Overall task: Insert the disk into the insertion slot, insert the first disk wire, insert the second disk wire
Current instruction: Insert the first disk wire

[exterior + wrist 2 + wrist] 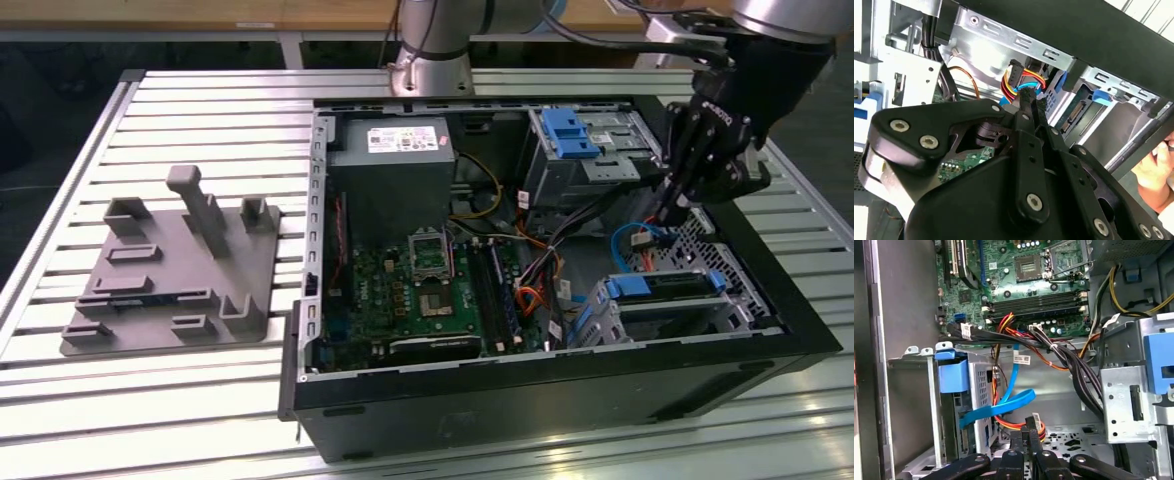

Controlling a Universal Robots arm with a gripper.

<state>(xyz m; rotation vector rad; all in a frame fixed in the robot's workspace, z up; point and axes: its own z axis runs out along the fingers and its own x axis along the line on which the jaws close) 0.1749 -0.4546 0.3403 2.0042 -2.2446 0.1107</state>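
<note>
An open black desktop computer case (534, 390) lies on its side on a slatted metal tabletop (200, 400), with its green circuit board facing up. One robot arm reaches down into the case at the exterior view's right.

The disk (667, 284), a flat silver hard drive in a bright blue plastic carrier, sits inside the insertion slot (607, 325). This slot is a bare grey sheet-metal bay in the near corner of the case at the exterior view's right. In the first wrist view, the carrier's blue tab (953, 376) stands at the mouth of the bay.

The black gripper (663, 222) hangs just beyond the disk, on the side towards the middle of the case and slightly above it. The disk's socket end faces up, so its long axis appears to point roughly across the line between them.

In both wrist views the gripper's (1028, 429) two slim fingers are pressed close together. They appear to pinch a small black plug (1035, 419) trailing red, yellow and orange wires. In the second wrist view this plug (1015, 69) projects past the fingertips (1026, 102), near the disk's end but not touching it.

A flat bright blue cable (1004, 407) loops from the circuit board to the disk's end. Whether it is plugged in cannot be told.
</note>
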